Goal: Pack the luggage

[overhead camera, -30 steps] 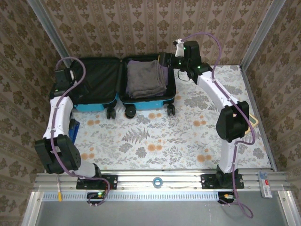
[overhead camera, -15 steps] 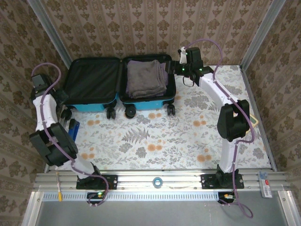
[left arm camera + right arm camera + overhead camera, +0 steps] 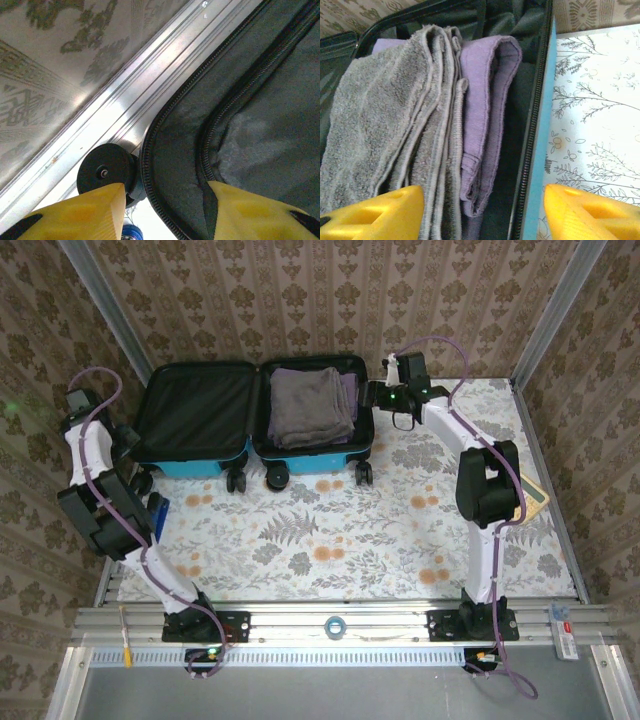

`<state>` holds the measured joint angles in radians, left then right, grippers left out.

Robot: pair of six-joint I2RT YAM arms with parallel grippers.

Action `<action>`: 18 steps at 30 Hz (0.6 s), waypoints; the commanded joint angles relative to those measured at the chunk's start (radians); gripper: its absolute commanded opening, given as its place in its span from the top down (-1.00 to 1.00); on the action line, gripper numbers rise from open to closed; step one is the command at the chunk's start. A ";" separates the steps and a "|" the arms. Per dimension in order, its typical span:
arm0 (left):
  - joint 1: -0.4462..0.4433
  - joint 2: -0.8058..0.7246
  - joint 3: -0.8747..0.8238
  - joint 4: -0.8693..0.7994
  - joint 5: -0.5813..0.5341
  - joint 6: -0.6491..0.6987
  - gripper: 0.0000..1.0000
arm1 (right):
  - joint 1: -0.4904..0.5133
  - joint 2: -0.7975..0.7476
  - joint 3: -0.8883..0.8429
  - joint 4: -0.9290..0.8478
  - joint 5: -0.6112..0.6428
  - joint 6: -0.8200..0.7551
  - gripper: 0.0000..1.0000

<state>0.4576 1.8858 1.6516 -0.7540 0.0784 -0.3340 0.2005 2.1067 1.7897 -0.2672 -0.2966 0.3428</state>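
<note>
At each gripper's fingertips, an edge of the open luggage (image 3: 310,462), lying flat on the table (image 3: 320,530).
The left gripper (image 3: 165,200) is parted and pinches nothing. The empty half's zippered rim runs between its jaws, with a black wheel (image 3: 105,172) just ahead, so it is likely set to lift that lid. The right gripper (image 3: 482,200), spread wide and empty, straddles the packed half's blue side wall, probably to steady it. Beyond it, a folded grey towel (image 3: 380,110) and a purple cloth (image 3: 485,110) lie stacked, the towel on top.
</note>
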 commanded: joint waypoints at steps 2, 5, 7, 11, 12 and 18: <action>-0.012 0.043 0.045 -0.052 -0.028 0.016 0.19 | -0.012 0.025 -0.016 0.011 -0.030 -0.006 -0.28; -0.018 0.063 0.052 -0.053 -0.038 0.015 0.26 | -0.015 0.033 -0.016 0.010 -0.034 -0.005 -0.27; -0.022 0.075 0.052 -0.051 -0.046 0.016 0.29 | -0.016 0.034 -0.013 0.007 -0.033 -0.004 -0.26; -0.032 0.100 0.059 -0.056 -0.059 0.015 0.35 | -0.018 0.041 -0.009 -0.003 -0.018 -0.011 -0.25; -0.032 0.106 0.061 -0.056 -0.061 0.015 0.38 | -0.018 0.042 -0.008 -0.007 -0.014 -0.012 -0.25; -0.047 0.128 0.077 -0.061 -0.078 0.018 0.53 | -0.015 0.055 0.002 -0.035 0.014 -0.022 -0.21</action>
<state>0.4313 1.9892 1.6978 -0.7921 0.0013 -0.3271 0.1875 2.1391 1.7885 -0.2707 -0.3046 0.3420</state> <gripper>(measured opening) 0.242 0.609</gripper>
